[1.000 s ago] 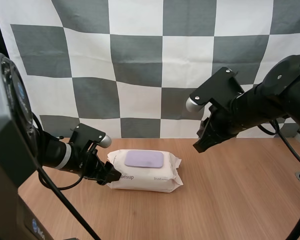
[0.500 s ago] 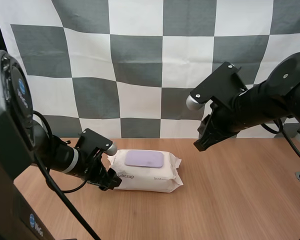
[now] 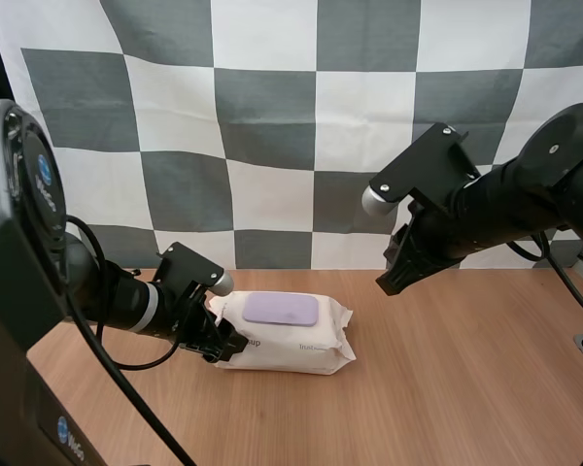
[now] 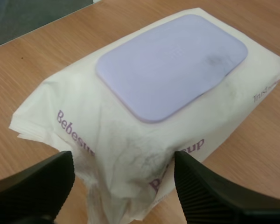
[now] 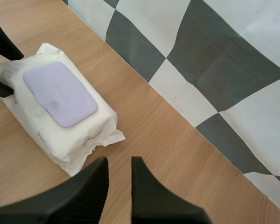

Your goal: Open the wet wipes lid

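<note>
White crinkled wet wipes pack (image 3: 293, 342), lilac lid (image 3: 280, 309) flat, end between the spread left gripper (image 4: 123, 163); right gripper (image 5: 120, 161) slightly parted.

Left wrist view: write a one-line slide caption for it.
Left gripper, jaws apart, straddles one end of the wet wipes pack; purple lid shut.

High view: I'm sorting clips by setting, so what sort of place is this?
Probably a robot test bench, not a home: a wooden table holds one white soft pack of wet wipes with a lilac lid, flanked by a black left robot arm and a black right robot arm.
</note>
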`<move>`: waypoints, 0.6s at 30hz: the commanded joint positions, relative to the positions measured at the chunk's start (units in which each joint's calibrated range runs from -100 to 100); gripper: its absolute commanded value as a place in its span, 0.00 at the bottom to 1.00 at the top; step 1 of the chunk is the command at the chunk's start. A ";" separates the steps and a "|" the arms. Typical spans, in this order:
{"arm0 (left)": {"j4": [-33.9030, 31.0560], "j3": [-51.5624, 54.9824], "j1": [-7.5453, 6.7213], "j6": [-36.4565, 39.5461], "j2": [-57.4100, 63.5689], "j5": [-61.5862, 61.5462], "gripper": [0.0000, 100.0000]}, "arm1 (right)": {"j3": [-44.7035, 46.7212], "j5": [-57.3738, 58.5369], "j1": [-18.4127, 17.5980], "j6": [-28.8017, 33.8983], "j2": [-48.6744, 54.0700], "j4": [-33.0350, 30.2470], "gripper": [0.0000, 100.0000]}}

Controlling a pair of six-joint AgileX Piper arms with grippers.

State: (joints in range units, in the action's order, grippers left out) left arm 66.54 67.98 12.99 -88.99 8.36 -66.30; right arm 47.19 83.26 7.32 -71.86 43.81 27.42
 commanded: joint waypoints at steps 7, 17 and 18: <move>0.02 1.06 -0.05 0.07 -0.52 5.10 1.00 | 0.03 -0.10 0.01 -0.05 -0.05 0.05 0.31; 2.79 1.39 -0.05 -3.54 -6.77 -1.39 0.00 | 0.03 2.87 0.01 -0.05 -0.05 -0.07 0.31; 3.01 1.39 -0.05 -3.54 -7.02 -1.39 0.00 | 0.03 2.87 0.01 -0.05 -0.05 -0.07 0.31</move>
State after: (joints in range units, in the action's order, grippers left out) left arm 69.11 69.33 12.99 -92.11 1.66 -67.67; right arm 47.19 86.07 7.32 -71.86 43.81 27.42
